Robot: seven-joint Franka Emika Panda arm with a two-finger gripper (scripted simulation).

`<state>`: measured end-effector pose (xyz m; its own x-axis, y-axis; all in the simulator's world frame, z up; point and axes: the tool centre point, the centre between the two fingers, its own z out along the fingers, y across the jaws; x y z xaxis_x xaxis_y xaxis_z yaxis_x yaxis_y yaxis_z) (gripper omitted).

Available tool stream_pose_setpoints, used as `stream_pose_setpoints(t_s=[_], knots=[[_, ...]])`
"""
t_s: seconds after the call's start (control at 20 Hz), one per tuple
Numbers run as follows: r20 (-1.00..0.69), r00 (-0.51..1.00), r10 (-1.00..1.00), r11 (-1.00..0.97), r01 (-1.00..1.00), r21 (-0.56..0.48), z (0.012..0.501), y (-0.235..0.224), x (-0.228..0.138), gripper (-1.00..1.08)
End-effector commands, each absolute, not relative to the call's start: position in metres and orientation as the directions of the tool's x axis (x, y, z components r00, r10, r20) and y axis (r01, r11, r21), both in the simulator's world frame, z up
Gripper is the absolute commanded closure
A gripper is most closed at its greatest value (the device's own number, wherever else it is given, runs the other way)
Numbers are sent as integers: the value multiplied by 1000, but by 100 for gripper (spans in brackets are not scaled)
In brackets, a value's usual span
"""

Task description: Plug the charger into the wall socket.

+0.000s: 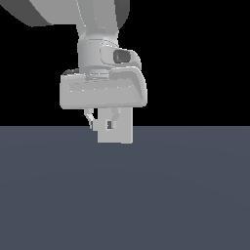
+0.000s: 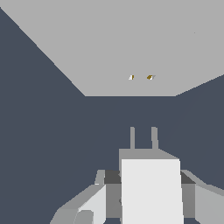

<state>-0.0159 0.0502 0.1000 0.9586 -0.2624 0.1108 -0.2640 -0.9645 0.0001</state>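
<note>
In the wrist view my gripper (image 2: 151, 205) is shut on the charger (image 2: 151, 192), a plain white block with two grey prongs (image 2: 132, 138) pointing ahead. The wall socket (image 2: 122, 43) is a flat pale panel with two tiny orange dots (image 2: 150, 77) ahead of the prongs. A clear gap separates prongs and panel, and the prongs line up roughly with the dots. In the exterior view the gripper (image 1: 103, 122) hangs under the arm's hand, overlapping a white panel (image 1: 122, 135). The charger cannot be told apart from that panel there.
A dark blue-grey floor (image 1: 125, 195) spreads under the arm and also shows around the panel in the wrist view (image 2: 43, 131). The background behind the arm is black. Nothing else stands nearby.
</note>
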Motion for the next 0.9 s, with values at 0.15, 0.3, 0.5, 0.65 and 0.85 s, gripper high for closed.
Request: stream_pose_setpoints(t_s=[0.15, 0.3, 0.5, 0.65, 0.85], knots=[[111, 958, -263, -964, -264, 0, 100, 48, -8, 108], [111, 959, -262, -965, -264, 0, 100, 45, 2, 108], [111, 959, -262, -965, -264, 0, 100, 41, 17, 108], [111, 959, -262, -965, -264, 0, 100, 39, 25, 108], [111, 959, -262, -965, -264, 0, 100, 37, 31, 108]])
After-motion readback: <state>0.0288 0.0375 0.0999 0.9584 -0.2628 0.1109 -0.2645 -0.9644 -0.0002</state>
